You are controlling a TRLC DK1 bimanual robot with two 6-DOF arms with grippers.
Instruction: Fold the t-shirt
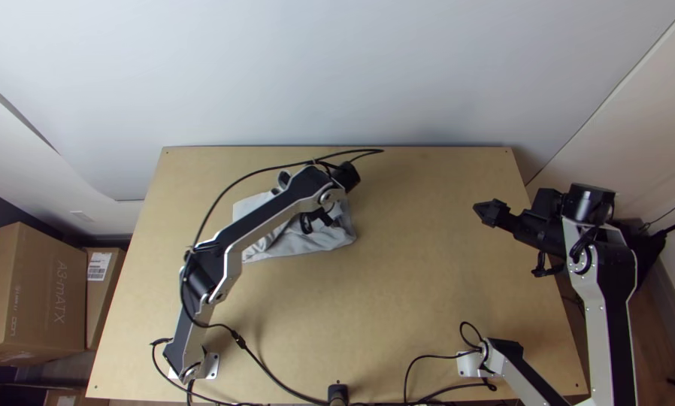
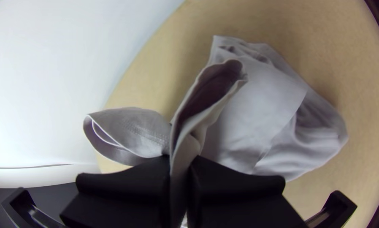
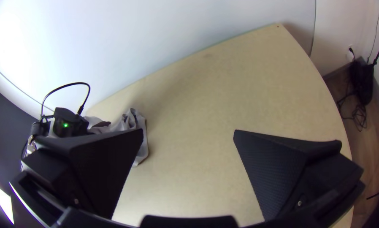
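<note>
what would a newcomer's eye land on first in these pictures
Probably the pale grey shirt, bunched on the table left of its middle, a pinched fold rising from the left pincer. Next, the right pincer, wide open near the table's right edge.

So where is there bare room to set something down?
The widest bare patch of table lies between the t-shirt and the right gripper; it reaches the far edge. It's crowded under the left arm, where the left gripper pinches the shirt, and along the near edge, where cables trail.
</note>
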